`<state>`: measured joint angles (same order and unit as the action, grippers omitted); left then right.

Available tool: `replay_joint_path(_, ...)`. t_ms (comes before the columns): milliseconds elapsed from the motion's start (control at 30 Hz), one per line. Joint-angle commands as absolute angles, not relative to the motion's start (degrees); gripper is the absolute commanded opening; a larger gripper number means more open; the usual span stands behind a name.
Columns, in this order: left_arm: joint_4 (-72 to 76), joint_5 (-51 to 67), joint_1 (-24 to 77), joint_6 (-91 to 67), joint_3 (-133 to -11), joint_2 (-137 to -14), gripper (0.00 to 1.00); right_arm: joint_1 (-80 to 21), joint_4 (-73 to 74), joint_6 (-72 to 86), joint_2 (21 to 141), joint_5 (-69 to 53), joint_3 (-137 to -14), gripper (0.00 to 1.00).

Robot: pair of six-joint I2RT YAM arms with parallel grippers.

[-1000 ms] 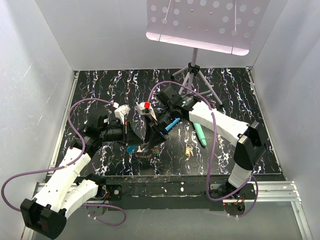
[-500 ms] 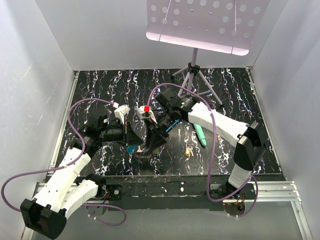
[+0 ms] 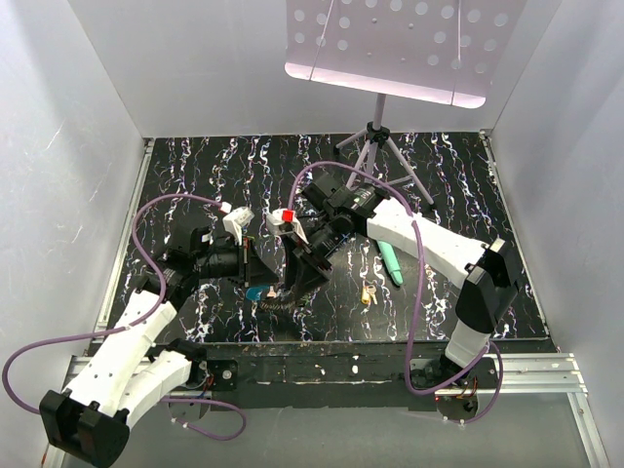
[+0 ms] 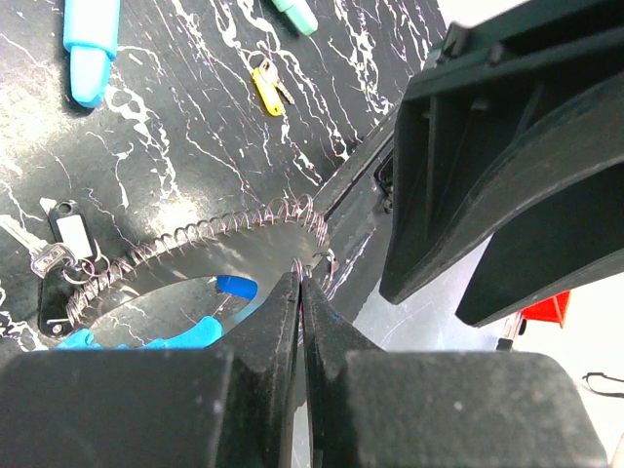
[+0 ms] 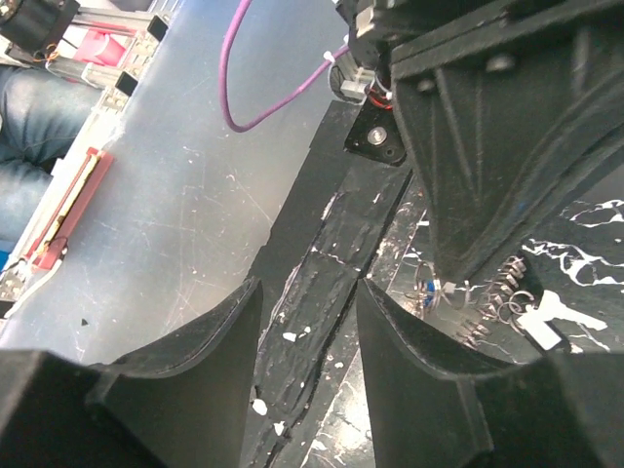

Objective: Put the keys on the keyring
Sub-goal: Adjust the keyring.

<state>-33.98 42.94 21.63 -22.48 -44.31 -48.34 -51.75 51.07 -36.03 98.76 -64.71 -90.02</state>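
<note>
Left wrist: pinched keyring (image 4: 224,229) coil in shut left gripper (image 4: 300,283), near front edge of table (image 4: 175,156), probably to steady it for threading; held right gripper (image 5: 305,302) half-spread, empty, just opposite; saw yellow key (image 4: 268,86) lying well apart, unthreaded.

— Where's the ring?

— The large grey coiled-wire keyring (image 4: 210,229) arcs across the left and centre of the left wrist view. Its bright blue curved section is at the lower left. From overhead it sits at lower centre (image 3: 280,300).

— And the keys?

— A small yellow-headed metal key (image 4: 268,86) lies near the top centre, well apart from the coil; overhead, it's right of centre (image 3: 368,292). A silver key with a black tag (image 4: 60,234) lies at the left edge, just beside the coil. Whether it's threaded on, I can't tell.
</note>
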Motion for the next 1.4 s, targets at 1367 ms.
replay_joint_path(1367, -30.85, 44.3, 21.89, -22.33, -42.72, -45.44, 0.0, -55.28, 50.71, -37.97, 96.77, -64.86, -87.98, 0.47)
